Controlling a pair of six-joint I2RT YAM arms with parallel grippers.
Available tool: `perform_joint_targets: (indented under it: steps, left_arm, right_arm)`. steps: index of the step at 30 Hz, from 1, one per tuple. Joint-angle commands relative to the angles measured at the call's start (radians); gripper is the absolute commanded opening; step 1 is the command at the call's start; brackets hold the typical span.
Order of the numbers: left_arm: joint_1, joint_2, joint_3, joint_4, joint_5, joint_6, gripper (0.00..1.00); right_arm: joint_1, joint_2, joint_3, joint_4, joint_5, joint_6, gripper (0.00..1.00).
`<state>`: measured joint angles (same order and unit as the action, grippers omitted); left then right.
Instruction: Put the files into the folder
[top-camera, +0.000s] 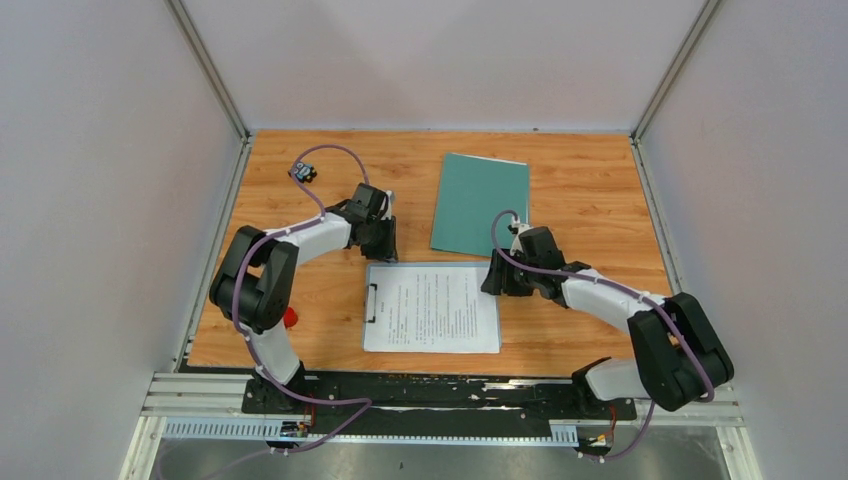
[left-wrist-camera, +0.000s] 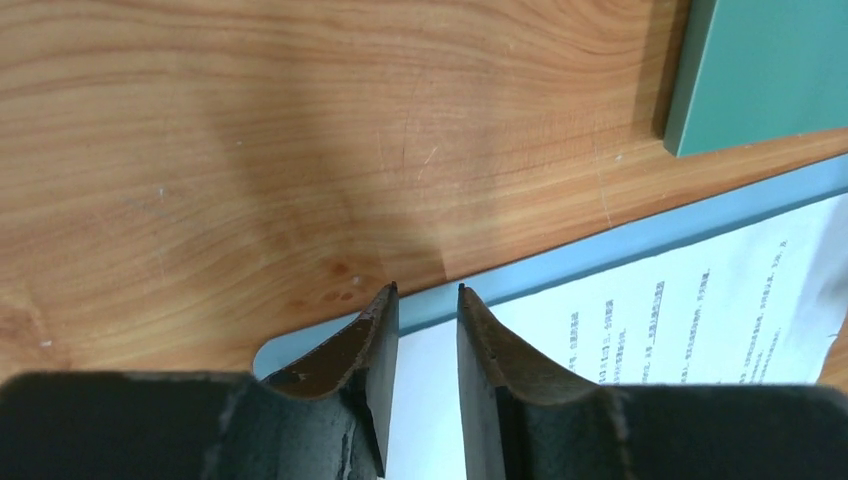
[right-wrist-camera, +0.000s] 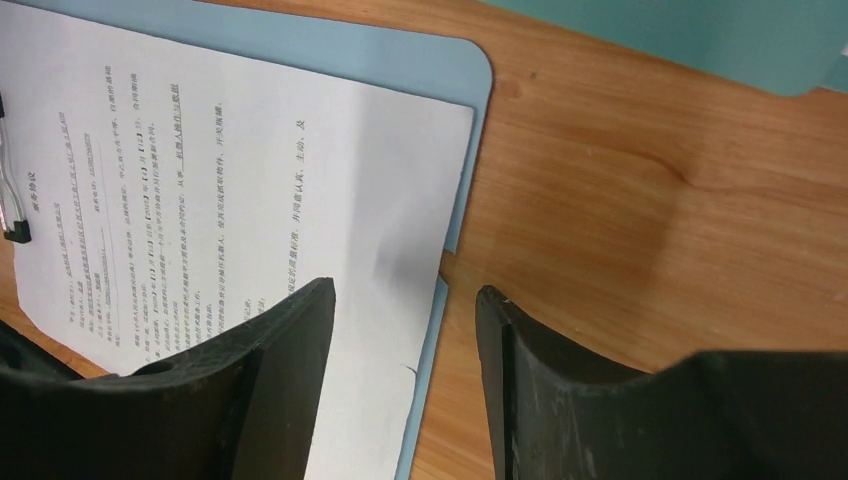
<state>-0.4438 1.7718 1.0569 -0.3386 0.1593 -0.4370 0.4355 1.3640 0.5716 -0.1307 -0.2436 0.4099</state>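
Teal-green thin card folder (top-camera: 480, 205) lies closed at the far centre of the wooden counter (top-camera: 600, 200). White printed paper files (top-camera: 435, 305) lie on a light blue clipboard (right-wrist-camera: 440, 70) nearer the arms, apart from the folder. Left tool (left-wrist-camera: 425, 292), slightly parted, and right tool (right-wrist-camera: 405, 290), spread wide, hover at the clipboard's far corners, grasping nothing. Judging by this, no sheet is filed yet.
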Motion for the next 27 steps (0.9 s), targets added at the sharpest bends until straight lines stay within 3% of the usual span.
perform_joint_targets:
  steps: [1,4,9,10,13,15,22,27]
  left_arm:
    - [-0.004,-0.111,0.038,-0.038,-0.019,0.039,0.37]
    - [-0.004,-0.202,0.089,-0.087,-0.028,0.054,0.43]
    - [-0.004,-0.421,0.136,-0.117,-0.037,0.076,0.55]
    - [-0.004,-0.464,0.136,-0.113,-0.039,0.076,0.60]
    - [-0.004,-0.579,0.132,-0.106,-0.030,0.070,0.78]
    - [-0.004,-0.644,0.111,-0.094,-0.008,0.062,0.98]
    - [-0.004,-0.891,-0.087,0.046,0.063,0.001,1.00]
    - [-0.004,-1.031,-0.224,0.076,-0.020,0.005,1.00]
  right_arm:
    - [-0.002,-0.085,0.070,-0.109,0.072,-0.018,0.57]
    - [-0.002,-0.166,0.145,-0.230,0.102,-0.059,0.64]
    - [-0.002,-0.330,0.266,-0.410,0.173,-0.125,0.97]
    - [-0.002,-0.372,0.282,-0.435,0.179,-0.127,0.99]
    - [-0.001,-0.466,0.319,-0.491,0.220,-0.115,0.99]
    - [-0.002,-0.525,0.326,-0.507,0.258,-0.093,0.99]
    - [-0.002,-0.665,0.244,-0.468,0.296,-0.028,0.99]
    - [-0.002,-0.693,0.214,-0.450,0.299,-0.012,0.99]
